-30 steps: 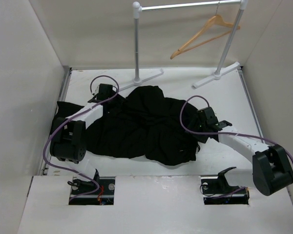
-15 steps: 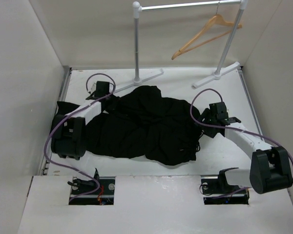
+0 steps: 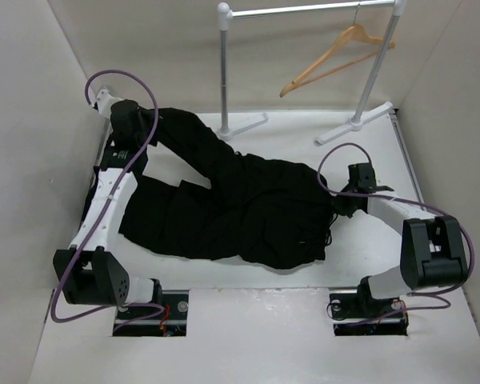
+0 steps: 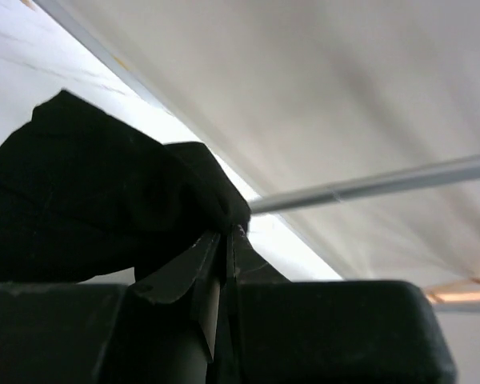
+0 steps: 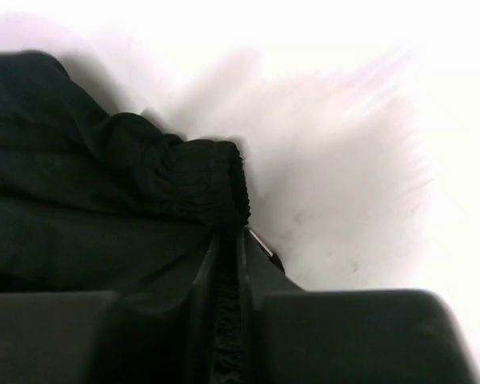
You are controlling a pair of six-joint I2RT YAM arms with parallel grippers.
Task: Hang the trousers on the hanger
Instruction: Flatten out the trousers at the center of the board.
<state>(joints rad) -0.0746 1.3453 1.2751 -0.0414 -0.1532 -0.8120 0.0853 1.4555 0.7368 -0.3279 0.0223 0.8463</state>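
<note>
The black trousers lie spread across the table, one leg stretched up toward the back left. My left gripper is raised at the back left, shut on the end of that leg; in the left wrist view the jaws pinch the black fabric. My right gripper is low at the garment's right edge, its jaws shut on the gathered elastic band of the trousers. The wooden hanger hangs tilted from the rail at the back right, apart from both grippers.
The grey clothes rail stands at the back on two posts with white feet. White walls enclose the table on the left, back and right. One of the rail's posts also crosses the left wrist view.
The left gripper shut on a trouser leg and swung up to the back left, stretching the leg out. The right gripper moved to the garment's right edge and shut on its band.
</note>
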